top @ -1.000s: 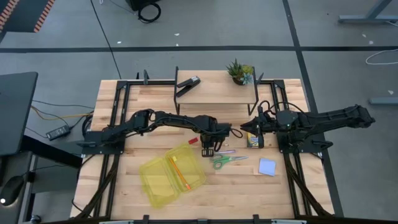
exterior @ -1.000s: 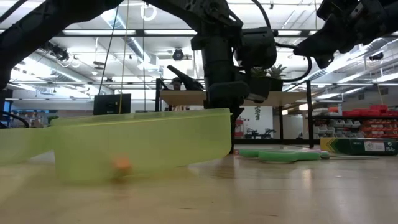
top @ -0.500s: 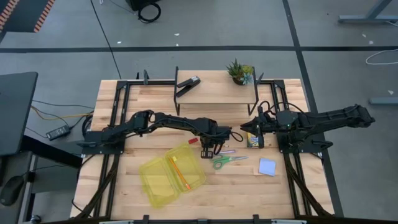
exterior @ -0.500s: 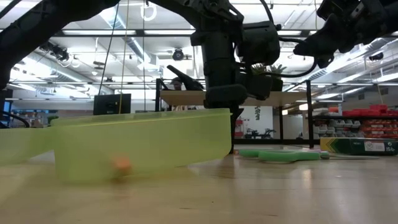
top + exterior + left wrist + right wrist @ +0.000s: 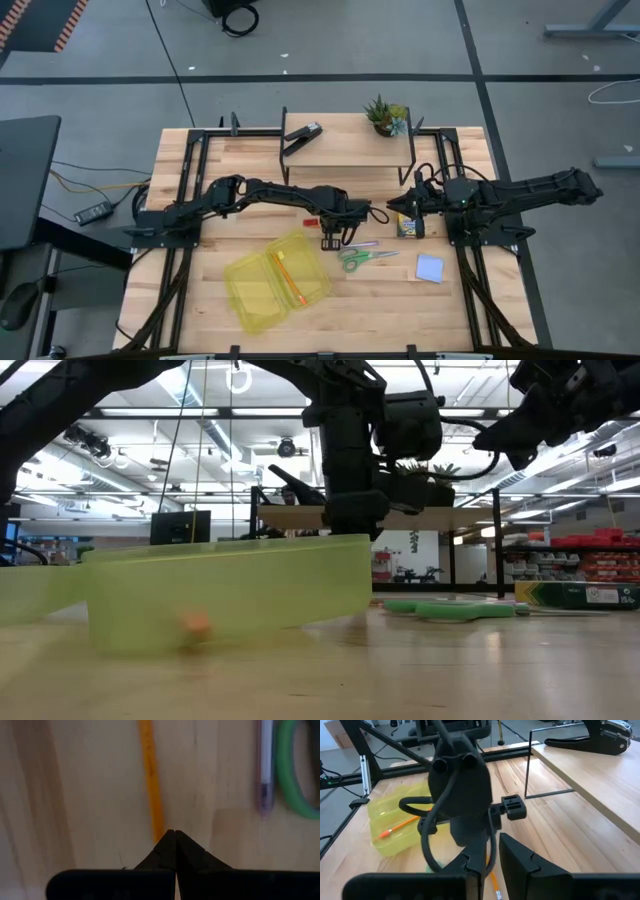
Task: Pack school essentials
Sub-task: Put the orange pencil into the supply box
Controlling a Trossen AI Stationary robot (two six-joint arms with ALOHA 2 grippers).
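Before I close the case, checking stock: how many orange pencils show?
2. One orange pencil lies in the yellow case; the other lies on the table at the left gripper's tips. More may be hidden.

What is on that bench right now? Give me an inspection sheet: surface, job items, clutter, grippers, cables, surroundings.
Surface: wooden table with a raised shelf.
Job's things: open yellow case holding one orange pencil; second pencil, purple pen, green scissors, red eraser, blue notepad, yellow-green box outside it.
Clutter: stapler and potted plant on the shelf.
Grippers: left gripper shut at the second pencil's end, grip unconfirmed; right gripper slightly open, empty, near the box.
Cables: power brick and leads on floor.
Surroundings: grey floor.
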